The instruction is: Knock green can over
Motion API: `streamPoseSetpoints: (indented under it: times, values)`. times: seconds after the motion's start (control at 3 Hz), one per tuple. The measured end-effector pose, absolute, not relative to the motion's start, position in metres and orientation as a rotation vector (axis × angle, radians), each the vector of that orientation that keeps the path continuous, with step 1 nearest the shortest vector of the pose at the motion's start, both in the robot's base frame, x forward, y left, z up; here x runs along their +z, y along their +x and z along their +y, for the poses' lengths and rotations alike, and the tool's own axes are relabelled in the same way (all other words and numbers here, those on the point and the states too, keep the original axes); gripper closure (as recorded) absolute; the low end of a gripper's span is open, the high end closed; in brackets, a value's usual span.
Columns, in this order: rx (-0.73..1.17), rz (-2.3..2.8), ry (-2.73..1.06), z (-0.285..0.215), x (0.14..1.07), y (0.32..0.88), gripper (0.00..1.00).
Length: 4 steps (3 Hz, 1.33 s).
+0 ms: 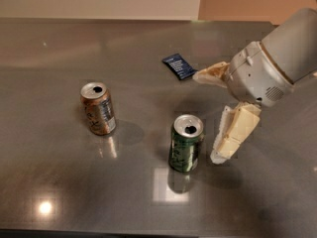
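Observation:
The green can [185, 144] stands upright on the grey table [59, 182], a little right of the middle, silver top with its drinking hole facing up. My gripper [206, 117] comes in from the right, just to the right of the can and close to it, not touching. It is open and empty: one pale finger [233, 135] points down beside the can, the other finger [210, 76] points left behind it.
An orange-brown can [98, 108] stands upright to the left of the green can. A small dark blue packet [179, 66] lies flat further back. A pale wall runs behind the table's far edge.

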<state>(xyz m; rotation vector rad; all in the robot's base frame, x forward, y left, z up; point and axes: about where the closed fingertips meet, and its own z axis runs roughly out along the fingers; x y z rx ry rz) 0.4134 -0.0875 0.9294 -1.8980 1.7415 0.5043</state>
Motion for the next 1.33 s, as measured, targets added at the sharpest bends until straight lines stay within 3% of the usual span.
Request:
streamPoseSetpoints:
  times: [1.0, 1.33]
  values:
    - [0.566, 1.684, -1.884, -0.067, 0.906, 0.399, 0.0]
    - [0.593, 1.679, -1.89, -0.062, 0.901, 0.396, 0.17]
